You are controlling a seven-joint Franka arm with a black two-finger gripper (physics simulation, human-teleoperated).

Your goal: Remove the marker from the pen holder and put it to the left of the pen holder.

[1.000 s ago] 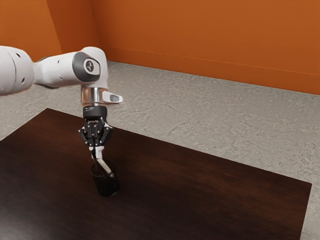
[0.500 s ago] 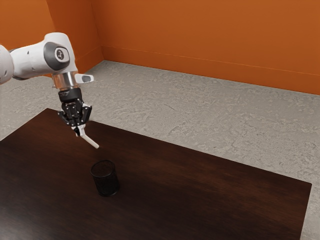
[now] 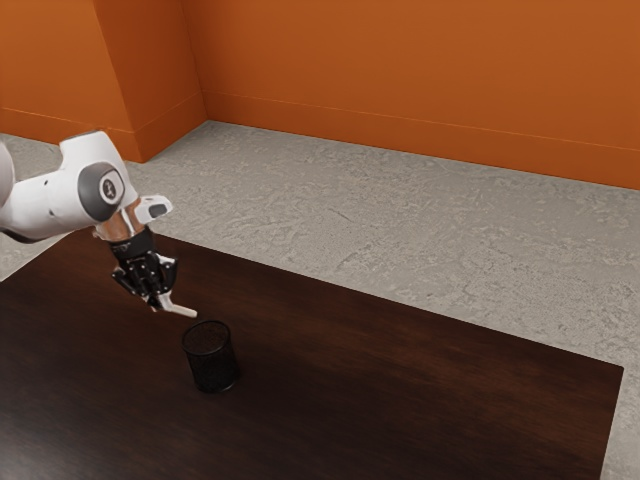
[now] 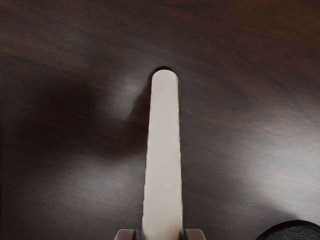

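Observation:
My gripper [image 3: 158, 302] is shut on the white marker [image 3: 181, 309], which sticks out from the fingertips toward the exterior view's right, tilted slightly down. In the wrist view the marker [image 4: 164, 150] extends away from my gripper [image 4: 161, 235], with a fingertip on each side of it. The black mesh pen holder [image 3: 211, 357] stands upright on the table, apart from the marker and further toward the exterior view's right. Part of the rim of the pen holder [image 4: 292, 232] is in the wrist view.
The dark wooden table [image 3: 400, 370] lies beneath the hand and the pen holder. Grey floor [image 3: 420, 240] and an orange wall [image 3: 400, 80] are beyond its far edge.
My gripper has carried the marker up out of the pen holder and toward the exterior view's left, then lower toward the table, tilting on the way. The pen holder has stayed put.

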